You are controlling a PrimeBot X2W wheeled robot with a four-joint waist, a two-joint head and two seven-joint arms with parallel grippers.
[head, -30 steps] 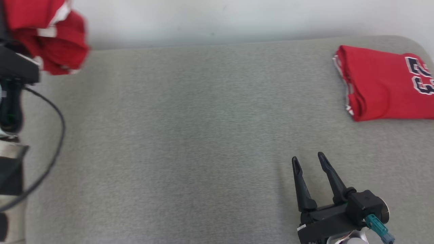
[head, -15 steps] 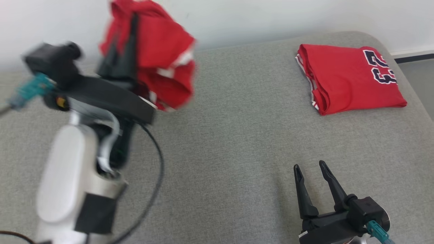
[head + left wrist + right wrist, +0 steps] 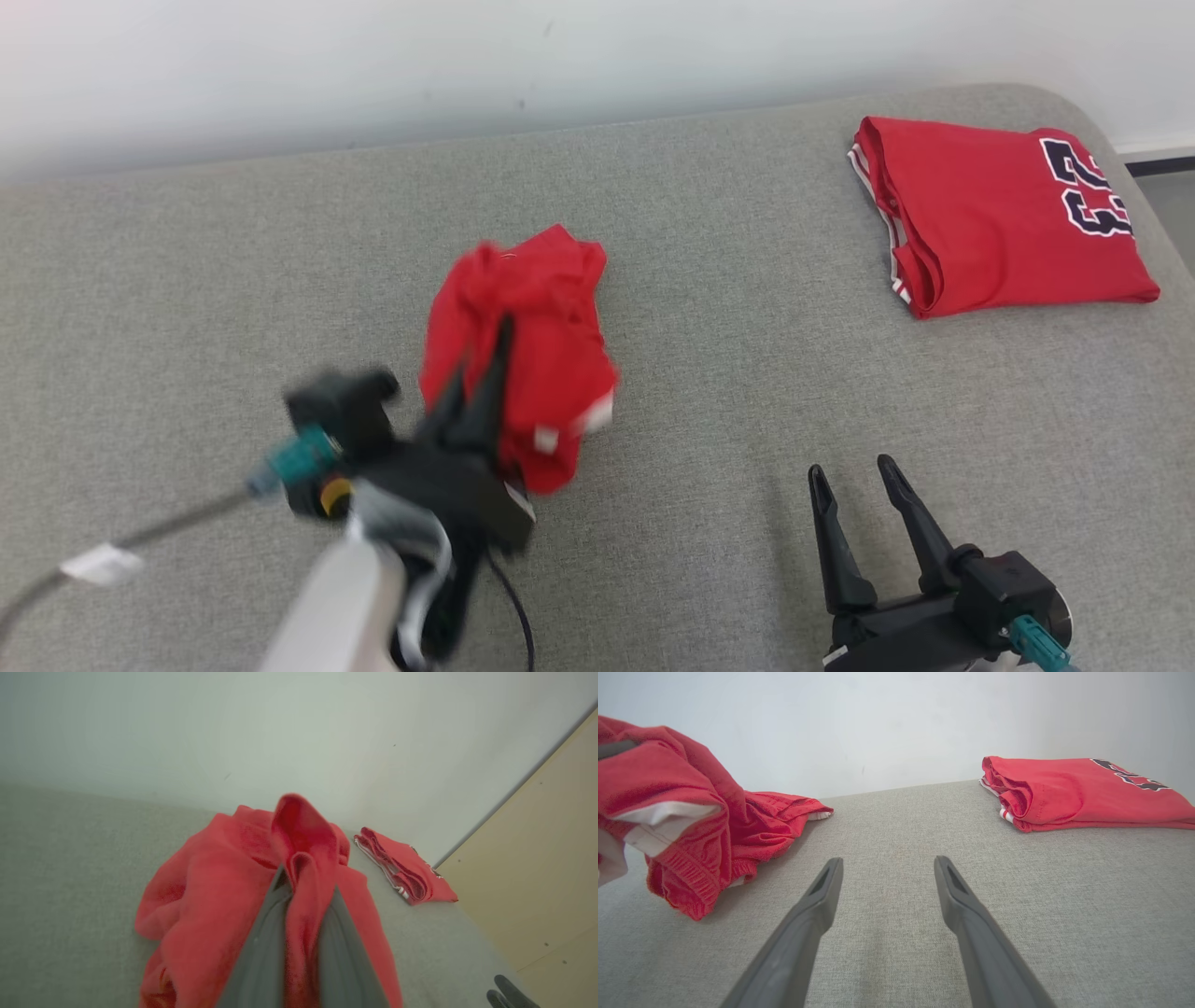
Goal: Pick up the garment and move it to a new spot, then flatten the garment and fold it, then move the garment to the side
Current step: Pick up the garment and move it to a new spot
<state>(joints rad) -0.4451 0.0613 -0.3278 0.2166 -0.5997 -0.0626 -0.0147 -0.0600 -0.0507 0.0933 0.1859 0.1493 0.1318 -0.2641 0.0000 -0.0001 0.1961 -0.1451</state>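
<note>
Gripping a bunched red garment [image 3: 546, 317], the left end effector [image 3: 481, 373] has its two dark fingers pinched narrow on a fold of the cloth. In the left wrist view, red fabric is squeezed between them and spills over both sides. The garment is near the middle of the grey fabric surface [image 3: 728, 392], a little toward 9 o'clock. In the right wrist view its far folds rest on that surface while the nearer part hangs from the grip. White trim shows at its 5 o'clock edge. The right end effector [image 3: 851, 469] sits at 5 o'clock in the head view, fingers spread wide, holding nothing and pointing to 12 o'clock. A folded red jersey [image 3: 990, 224] with dark numerals lies flat at 2 o'clock, well apart from both end effectors. A pale wall [image 3: 597, 65] runs along 12 o'clock.
</note>
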